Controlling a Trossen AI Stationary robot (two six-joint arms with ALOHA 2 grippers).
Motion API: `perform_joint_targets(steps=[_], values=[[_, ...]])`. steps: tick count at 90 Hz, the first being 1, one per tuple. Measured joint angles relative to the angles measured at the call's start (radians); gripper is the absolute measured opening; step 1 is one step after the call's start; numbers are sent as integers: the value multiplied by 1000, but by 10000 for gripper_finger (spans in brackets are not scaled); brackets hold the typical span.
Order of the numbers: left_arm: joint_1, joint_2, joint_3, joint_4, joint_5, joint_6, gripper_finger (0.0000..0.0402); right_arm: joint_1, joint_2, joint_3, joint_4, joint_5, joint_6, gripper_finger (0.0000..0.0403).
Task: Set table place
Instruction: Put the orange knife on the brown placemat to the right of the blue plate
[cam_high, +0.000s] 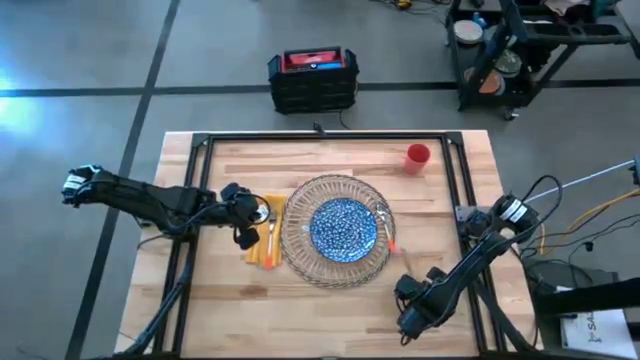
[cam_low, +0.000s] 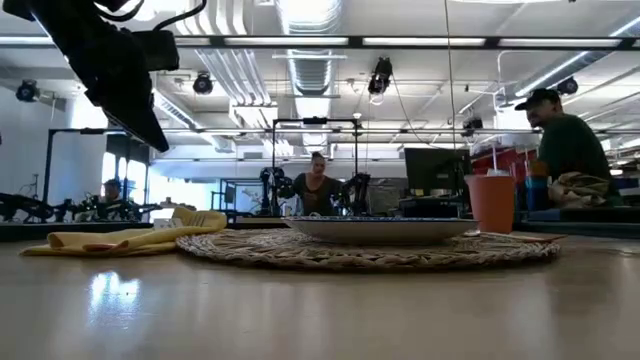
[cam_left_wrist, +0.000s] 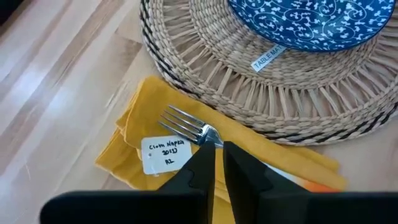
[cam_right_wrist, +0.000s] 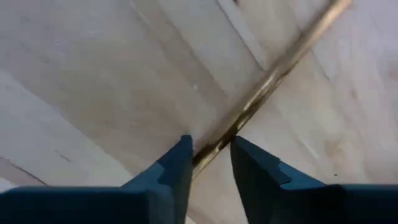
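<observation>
Hovering over the yellow napkin (cam_left_wrist: 186, 134), the left tool (cam_left_wrist: 216, 163) is holding its fingers nearly together over the fork's neck, gripping nothing, while the blue plate (cam_high: 343, 226) is sitting on the woven charger (cam_high: 300, 250) ahead of it and the red cup (cam_high: 417, 157) is standing well beyond on the desk (cam_high: 300, 160). Judging from this, the setting is looking mostly laid, with orange-handled cutlery lying on both sides of the charger. The fork's long axis is running straight away from the left tool, tines pointing outward across the napkin; the right tool (cam_right_wrist: 208, 163), fingers apart, is waiting low over a thin golden-brown handle.
</observation>
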Motion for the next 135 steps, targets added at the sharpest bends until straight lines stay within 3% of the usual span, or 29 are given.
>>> perform_joint_targets(steps=[20,29,44,62,69,81,97,111,135], values=[[1,0,0,1,0,0,20,0,-2,6,-6,18,-23,14],[1,0,0,0,0,0,20,0,-7,5,-16,25,8,6],[1,0,0,0,0,0,20,10,-46,18,-47,19,179,2],[1,0,0,0,0,-1,20,60,-77,167,-34,38,366,3],[1,2,0,0,0,-8,20,65,-81,231,-27,109,365,3],[1,2,0,8,0,-10,20,61,-84,304,-96,335,326,2],[0,2,0,20,1,-8,20,24,-61,298,-156,363,299,0],[0,2,0,20,1,3,20,13,-2,277,-160,245,252,42],[0,2,0,22,2,4,20,-1,72,260,-172,166,334,185]])
